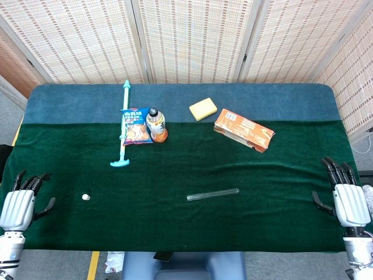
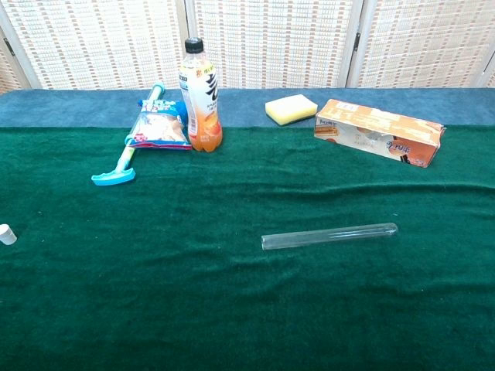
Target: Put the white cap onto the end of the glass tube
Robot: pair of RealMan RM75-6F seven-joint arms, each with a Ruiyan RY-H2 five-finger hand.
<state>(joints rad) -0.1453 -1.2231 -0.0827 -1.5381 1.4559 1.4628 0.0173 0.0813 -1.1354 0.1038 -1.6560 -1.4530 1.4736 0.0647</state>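
Nothing picked up yet, so I'm at step one: grab cap and tube. My left hand (image 1: 18, 207) sits at the near left edge of the counter (image 1: 175, 216), fingers spread apart, holding nothing. Right hand (image 1: 344, 195) is at the near right edge, same story: fingers apart, empty. Neither shows in the chest view.

The white cap (image 1: 85, 197) lies on the green cloth near my left hand but not touching it; in the chest view it's right at the left border. The glass tube (image 1: 213, 193) lies flat mid-counter toward the near side, slightly angled. From the chest view its rounded closed end points to the right and the open end to the left, facing the cap's side, well apart from it.

Next, imo: left hand goes to the cap w/ a thumb-and-finger pinch, since it's tiny and could skid on the cloth. Right hand takes the tube near the closed end and lifts it level, leaving the open end free. Then bring both together.

Bottle (image 1: 155, 125), snack bag (image 1: 135, 125), teal tool (image 1: 123, 125), sponge (image 1: 203, 108) and orange box (image 1: 243, 129) sit farther back, out of my path.
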